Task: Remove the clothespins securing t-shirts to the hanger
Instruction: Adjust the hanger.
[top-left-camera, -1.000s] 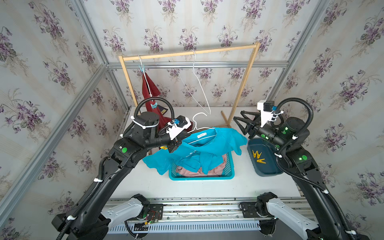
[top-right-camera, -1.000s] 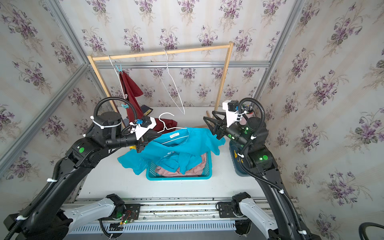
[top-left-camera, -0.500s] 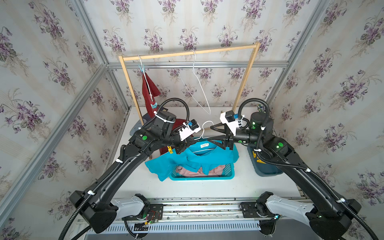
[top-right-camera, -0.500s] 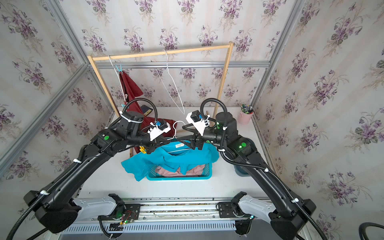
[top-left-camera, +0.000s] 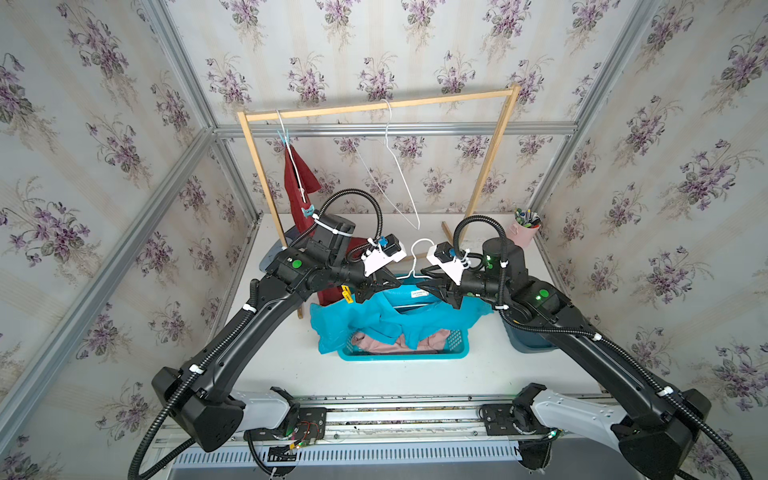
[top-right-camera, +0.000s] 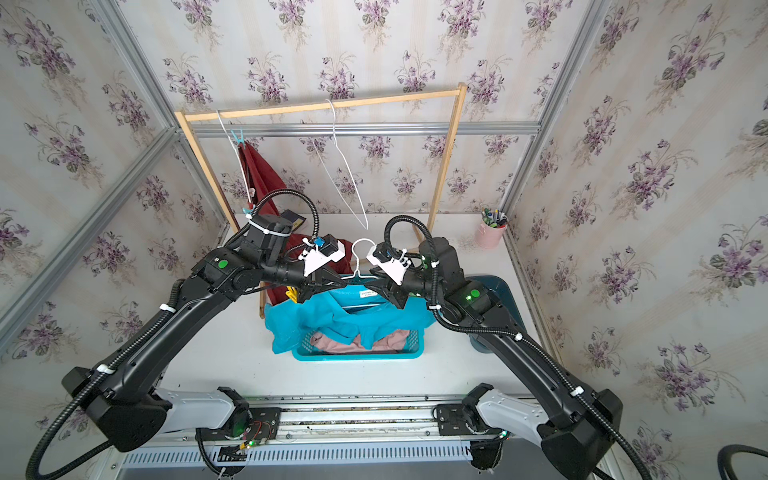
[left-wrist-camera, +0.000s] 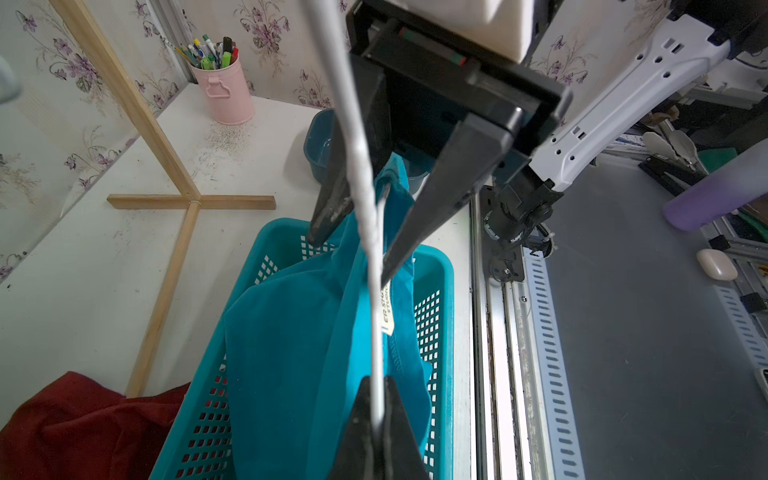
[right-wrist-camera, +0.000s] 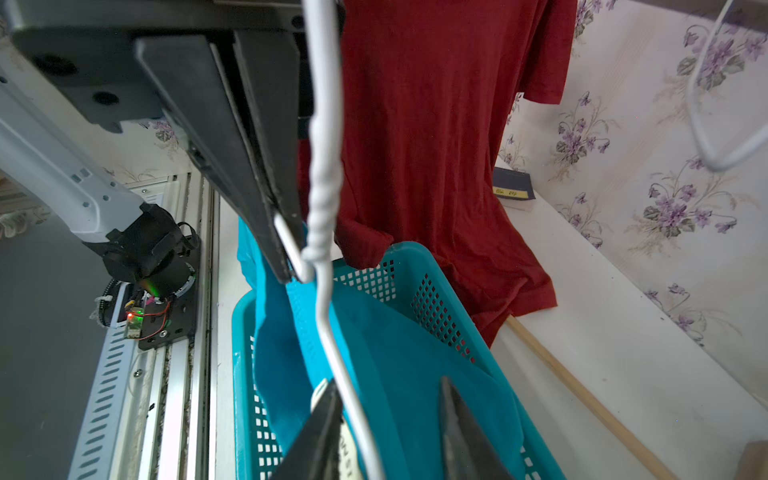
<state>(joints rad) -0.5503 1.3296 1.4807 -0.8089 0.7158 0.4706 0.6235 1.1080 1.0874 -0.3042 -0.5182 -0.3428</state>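
Clamping hanger (right-wrist-camera: 322, 195), left tool (right-wrist-camera: 291, 257) (wrist-view detail)

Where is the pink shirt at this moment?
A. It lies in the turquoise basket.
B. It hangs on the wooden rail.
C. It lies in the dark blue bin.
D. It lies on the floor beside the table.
A: the pink shirt lies inside the turquoise basket, partly covered by the turquoise shirt that droops over it.

Black arms (top-left-camera: 232, 332), white camera mounts (top-left-camera: 378, 259), ribbed cables (top-left-camera: 353, 192)
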